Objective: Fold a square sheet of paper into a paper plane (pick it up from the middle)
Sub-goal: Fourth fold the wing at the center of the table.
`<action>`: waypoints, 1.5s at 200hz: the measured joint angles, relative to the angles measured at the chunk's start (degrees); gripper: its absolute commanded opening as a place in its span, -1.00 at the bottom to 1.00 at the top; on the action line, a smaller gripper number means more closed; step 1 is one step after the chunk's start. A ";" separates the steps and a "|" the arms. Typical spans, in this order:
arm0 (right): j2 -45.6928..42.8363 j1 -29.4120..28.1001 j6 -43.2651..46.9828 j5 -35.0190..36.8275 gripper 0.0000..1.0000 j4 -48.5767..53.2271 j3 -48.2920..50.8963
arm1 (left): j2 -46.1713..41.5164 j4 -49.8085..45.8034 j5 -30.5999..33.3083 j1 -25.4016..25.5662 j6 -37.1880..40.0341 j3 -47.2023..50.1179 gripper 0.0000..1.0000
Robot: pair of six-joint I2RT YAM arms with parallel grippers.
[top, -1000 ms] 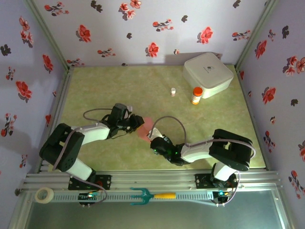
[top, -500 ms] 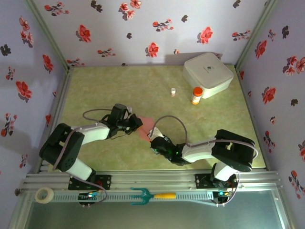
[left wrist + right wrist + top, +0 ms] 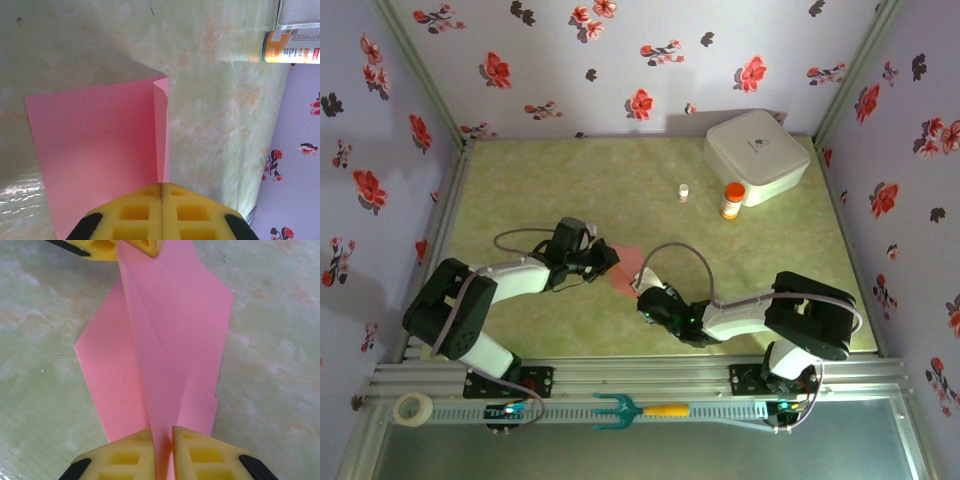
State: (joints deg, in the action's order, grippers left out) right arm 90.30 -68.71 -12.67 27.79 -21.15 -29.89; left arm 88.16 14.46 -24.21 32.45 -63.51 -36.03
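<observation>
Paper (image 3: 170, 340) (folded, pink) runs lengthwise from right claw (image 3: 163, 434) to left claw (image 3: 161, 189).

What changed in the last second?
The left gripper pinched fully shut on the pink paper, which now looks flatter from above. The right arm shifted slightly toward the near right corner. The right gripper stayed partly open around the paper's other end. White box, orange bottle and fork did not move.
</observation>
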 measured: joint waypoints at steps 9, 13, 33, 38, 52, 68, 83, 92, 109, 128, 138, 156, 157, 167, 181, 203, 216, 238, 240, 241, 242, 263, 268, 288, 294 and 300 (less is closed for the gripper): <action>0.00 0.04 0.02 -0.22 -0.74 -0.04 0.02 | 0.00 0.00 0.00 0.00 0.00 0.00 -0.90; 0.00 0.07 0.02 -0.26 -0.74 -0.04 0.02 | 0.00 0.00 0.00 0.00 0.00 0.00 -0.88; 0.02 0.11 0.00 -0.87 -0.78 -0.07 0.02 | 0.00 0.00 0.00 0.00 0.00 0.00 -0.66; 0.00 0.11 0.00 -1.05 -0.78 -0.07 0.02 | 0.00 0.00 0.00 0.00 0.15 0.00 -0.56; 0.02 0.13 -0.55 -1.33 -0.79 -0.09 0.02 | -0.02 -0.04 0.02 0.00 0.44 -0.02 -0.35; 0.04 0.66 -1.86 -2.67 -0.81 -0.24 0.02 | -0.66 -0.42 0.42 0.00 0.15 0.02 -0.17; 0.33 1.77 -3.52 -4.17 -0.81 -0.55 0.02 | -3.21 -1.62 1.97 0.00 0.24 0.46 -0.02; 0.48 2.56 -4.61 -5.22 -0.81 -0.61 0.02 | -5.62 -2.93 3.04 -0.11 0.48 0.68 0.03; 0.98 3.98 -6.54 -7.65 -0.81 -1.20 0.02 | -10.34 -5.05 5.03 -0.22 0.83 0.76 0.09; 1.97 5.07 -8.52 -10.19 -0.82 -1.79 0.02 | -14.29 -6.95 6.78 -0.57 1.09 0.76 0.11; 2.49 5.51 -9.51 -11.45 -0.82 -2.25 0.02 | -15.23 -7.72 7.32 -0.74 1.09 0.76 0.12; 3.06 6.12 -11.26 -13.33 -0.81 -3.91 0.02 | -15.65 -8.85 8.13 -0.98 1.09 0.85 0.12; 3.08 6.14 -11.30 -13.40 -0.81 -3.96 0.02 | -15.65 -9.01 8.17 -0.98 1.09 0.85 0.12; 3.26 6.43 -12.09 -14.47 -0.81 -4.59 0.02 | -15.65 -9.57 8.35 -1.01 1.09 1.01 0.12; 3.28 6.78 -13.31 -15.67 -0.81 -5.53 0.13 | -15.65 -10.03 8.59 -1.03 1.09 1.20 0.11; 3.28 7.28 -15.10 -17.42 -0.82 -7.72 1.20 | -15.65 -10.27 8.66 -1.03 1.09 1.29 0.10; 3.28 7.85 -16.20 -18.67 -0.82 -8.74 1.99 | -15.65 -10.27 8.66 -1.03 1.09 1.29 0.09; 3.50 9.46 -18.56 -21.86 -0.82 -10.58 2.49 | -15.63 -10.27 8.63 -1.03 1.11 1.29 -0.08; 3.56 9.64 -18.80 -22.21 -0.82 -10.78 2.54 | -15.63 -10.27 8.63 -1.03 1.07 1.29 -0.10; 3.58 9.73 -18.95 -22.32 -0.82 -10.82 2.54 | -15.63 -10.27 8.63 -1.03 1.05 1.29 -0.11; 3.61 9.88 -19.19 -22.56 -0.82 -10.93 2.54 | -15.61 -10.27 8.63 -1.03 1.05 1.29 -0.12; 4.55 11.85 -22.47 -26.12 -0.85 -12.76 2.56 | -14.93 -10.21 8.55 -1.03 1.05 1.29 -0.36; 4.74 12.15 -23.10 -26.73 -0.85 -13.29 2.56 | -14.67 -10.14 8.41 -1.03 0.98 1.31 -0.44; 5.40 13.29 -25.46 -29.20 -0.86 -15.32 2.89 | -13.31 -9.35 7.56 -1.03 1.07 1.38 -0.61; 5.49 13.68 -26.14 -29.83 -0.86 -15.93 3.06 | -12.85 -9.05 7.30 -1.03 1.09 1.38 -0.66; 5.53 14.12 -26.88 -30.71 -0.86 -16.44 3.28 | -12.26 -8.70 6.97 -1.03 1.07 1.38 -0.71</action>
State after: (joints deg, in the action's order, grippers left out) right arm 95.83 -54.59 -39.55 -2.92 -37.58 -26.61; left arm 75.90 5.76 -17.23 31.42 -62.43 -34.65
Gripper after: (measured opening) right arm 0.074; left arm 0.189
